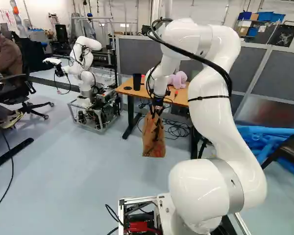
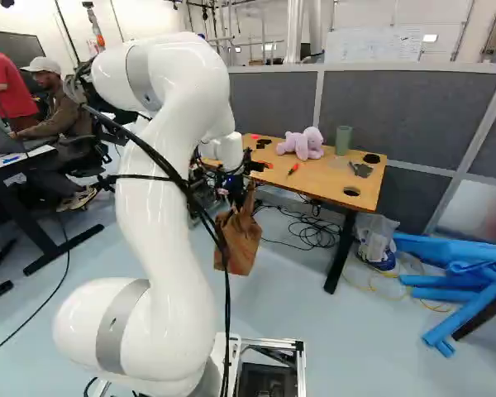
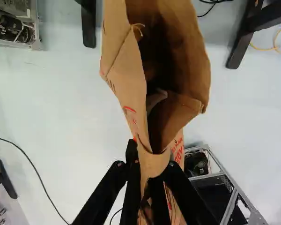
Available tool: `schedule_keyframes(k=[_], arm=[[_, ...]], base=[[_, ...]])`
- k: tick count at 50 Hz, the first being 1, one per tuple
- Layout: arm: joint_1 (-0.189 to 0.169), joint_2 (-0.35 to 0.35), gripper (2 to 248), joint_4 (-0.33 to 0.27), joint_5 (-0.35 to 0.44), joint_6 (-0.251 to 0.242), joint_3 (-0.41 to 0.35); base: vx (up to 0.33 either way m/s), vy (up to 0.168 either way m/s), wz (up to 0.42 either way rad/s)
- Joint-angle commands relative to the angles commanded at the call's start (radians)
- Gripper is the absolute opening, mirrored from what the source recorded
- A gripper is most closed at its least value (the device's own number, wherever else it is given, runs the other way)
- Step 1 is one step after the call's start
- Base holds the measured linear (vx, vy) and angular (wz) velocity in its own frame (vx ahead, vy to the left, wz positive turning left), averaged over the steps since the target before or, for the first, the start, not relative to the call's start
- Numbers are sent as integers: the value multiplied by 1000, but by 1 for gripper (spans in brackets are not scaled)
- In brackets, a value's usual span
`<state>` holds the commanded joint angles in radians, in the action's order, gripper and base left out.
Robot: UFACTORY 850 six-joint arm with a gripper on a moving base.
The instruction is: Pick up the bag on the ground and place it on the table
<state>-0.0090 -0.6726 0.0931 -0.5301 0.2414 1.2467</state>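
In the left base view my gripper is beside the near side of the wooden table. The brown paper bag hangs below it, in front of the table and lower than its top. The right base view shows the bag tilted, apparently off the floor, left of the tabletop. From the wrist, the gripper is shut on the rim of the bag, whose open mouth spreads ahead of the fingers. The bag's inside is mostly dark.
On the table are a purple plush toy, a green cylinder, a black cup and small tools. Cables lie under it. Blue rolls and a clear bag are to its right. Another robot stands left.
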Motion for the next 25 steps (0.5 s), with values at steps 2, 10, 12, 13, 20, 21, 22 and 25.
schedule_keyframes(k=[2,10,12,13,20,21,22,25], arm=[[0,6,25,0,-5,0,-2],[0,32,25,0,-25,0,-10],[0,38,25,0,-30,0,-12],[0,42,25,0,-33,0,-13],[0,64,25,0,-49,0,-21],[0,67,25,0,-51,0,-22],[0,71,25,0,-53,0,-23],[0,80,25,0,-59,0,-25]], base=[[0,0,0],[0,0,0],[0,0,0],[0,0,0],[0,0,0],[0,0,0],[0,0,0],[0,0,0]])
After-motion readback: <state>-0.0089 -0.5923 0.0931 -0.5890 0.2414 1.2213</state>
